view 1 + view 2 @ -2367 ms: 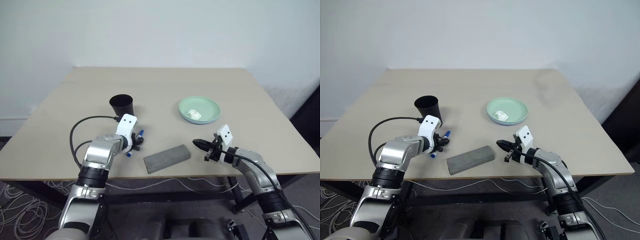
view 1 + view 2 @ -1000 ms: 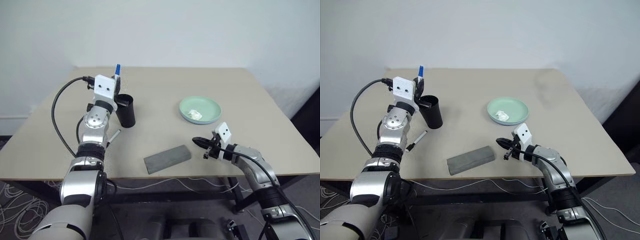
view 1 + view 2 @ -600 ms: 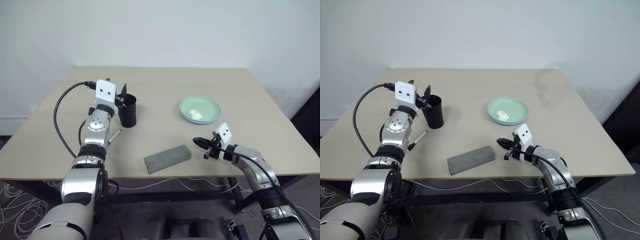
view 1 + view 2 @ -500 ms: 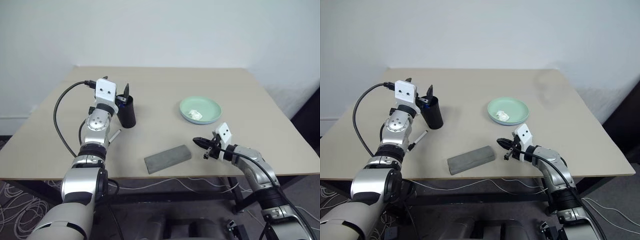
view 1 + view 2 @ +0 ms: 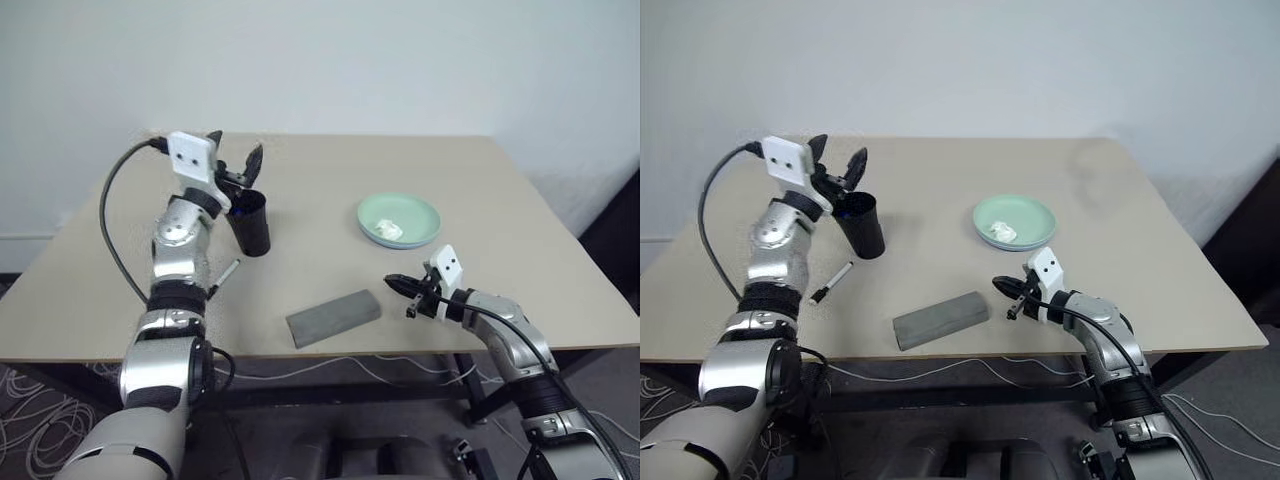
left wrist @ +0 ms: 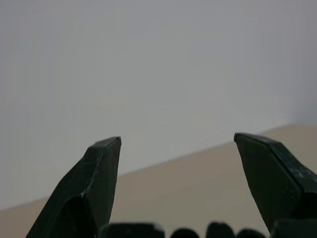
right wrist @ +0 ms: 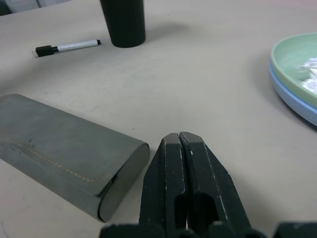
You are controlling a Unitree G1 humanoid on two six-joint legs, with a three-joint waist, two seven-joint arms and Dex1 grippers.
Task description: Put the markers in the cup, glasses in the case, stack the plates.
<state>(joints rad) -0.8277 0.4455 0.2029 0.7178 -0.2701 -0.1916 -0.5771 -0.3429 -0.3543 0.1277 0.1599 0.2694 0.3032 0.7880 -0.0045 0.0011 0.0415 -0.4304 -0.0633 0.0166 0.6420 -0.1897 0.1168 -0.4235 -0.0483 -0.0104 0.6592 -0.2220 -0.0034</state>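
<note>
The black cup (image 5: 250, 224) stands at the table's left, with a bit of blue showing inside its mouth. Just above its rim hangs my left gripper (image 5: 235, 150), open and empty, pointing up toward the wall. A black-capped marker (image 5: 225, 275) lies on the table in front of the cup. The grey case (image 5: 333, 317) lies shut near the front edge. My right gripper (image 5: 392, 283) hovers shut and empty just to the right of the case (image 7: 64, 153). The mint green plate (image 5: 400, 212) sits on the light blue plate (image 7: 297, 108). The glasses are out of view.
A small white paper wad (image 5: 388, 230) lies in the green plate. A black cable (image 5: 110, 230) loops from my left wrist over the table's left side. The table's front edge (image 5: 300, 352) runs just below the case.
My left gripper held the blue-capped marker over the cup, opened and let it drop in, then rose and tilted upward. The right arm has kept still.
</note>
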